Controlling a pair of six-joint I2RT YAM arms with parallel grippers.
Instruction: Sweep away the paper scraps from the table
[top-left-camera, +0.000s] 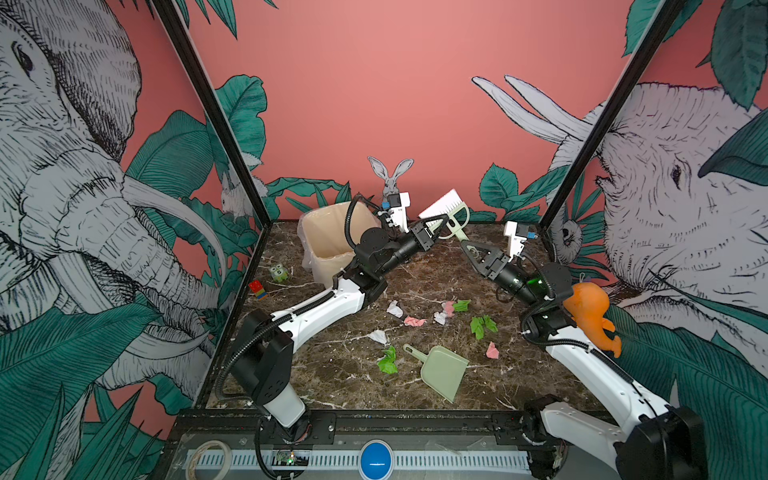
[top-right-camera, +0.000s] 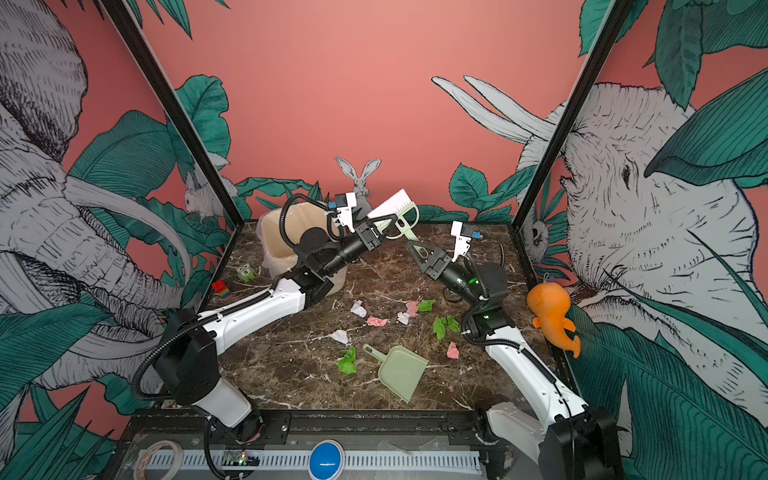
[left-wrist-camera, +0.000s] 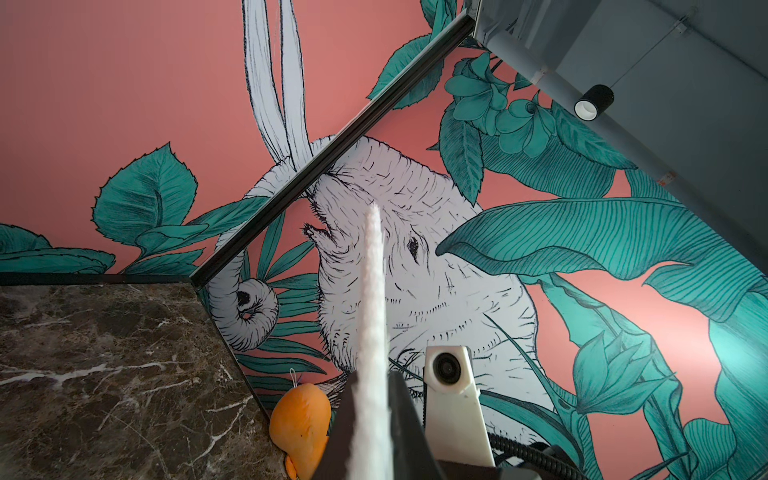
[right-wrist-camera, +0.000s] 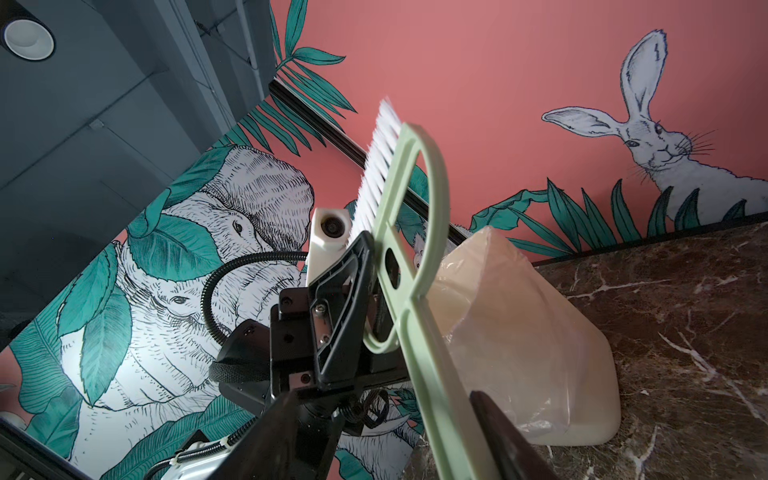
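Note:
Several crumpled paper scraps in green (top-left-camera: 483, 326), pink (top-left-camera: 414, 321) and white (top-left-camera: 395, 308) lie in the middle of the marble table (top-left-camera: 332, 386); both top views show them (top-right-camera: 445, 326). My left gripper (top-left-camera: 436, 226) (left-wrist-camera: 372, 382) is raised at the back and shut on the white bristles of a pale green brush (top-left-camera: 440, 203) (left-wrist-camera: 372, 311). The brush handle (right-wrist-camera: 436, 395) slants down between the fingers of my right gripper (top-left-camera: 467, 245) (right-wrist-camera: 382, 395). That gripper is open, with a gap on one side of the handle.
A pale green dustpan (top-left-camera: 444, 372) lies on the table in front of the scraps. A lined beige bin (top-left-camera: 328, 241) stands at the back left. A green owl (top-left-camera: 279, 273) and a coloured block (top-left-camera: 257, 289) sit by the left wall. An orange plush (top-left-camera: 590, 316) hangs at the right.

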